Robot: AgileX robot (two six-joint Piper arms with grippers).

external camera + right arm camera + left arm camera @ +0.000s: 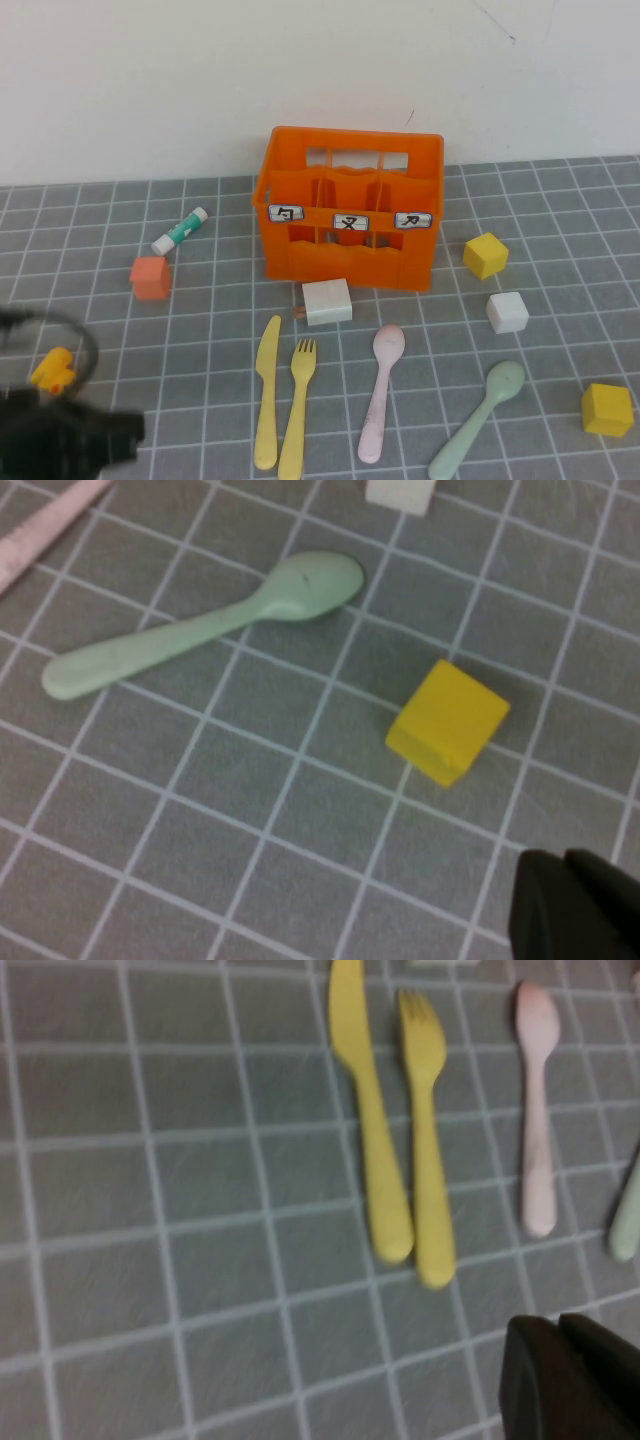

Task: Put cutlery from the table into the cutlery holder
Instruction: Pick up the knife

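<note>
Grey grid-lined worktop (120, 300) carries the bright orange slotted plastic cutlery holder (350, 205) at upper centre of the high view, against a white wall. Below it, lower centre, lie the yellow plastic knife (266, 390), yellow plastic fork (297, 405), pale pink plastic spoon (381, 390) and mint-green plastic spoon (480, 405), side by side and apart. The left pincer (60, 435) sits lower left; it is together. The right pincer (580, 905) shows only in its wrist view, near a yellow cube (447, 720); it is likewise together.

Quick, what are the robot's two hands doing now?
Left gripper: above the grey gridded table, closed on nothing.
Right gripper: above that table, closed on nothing.
</note>
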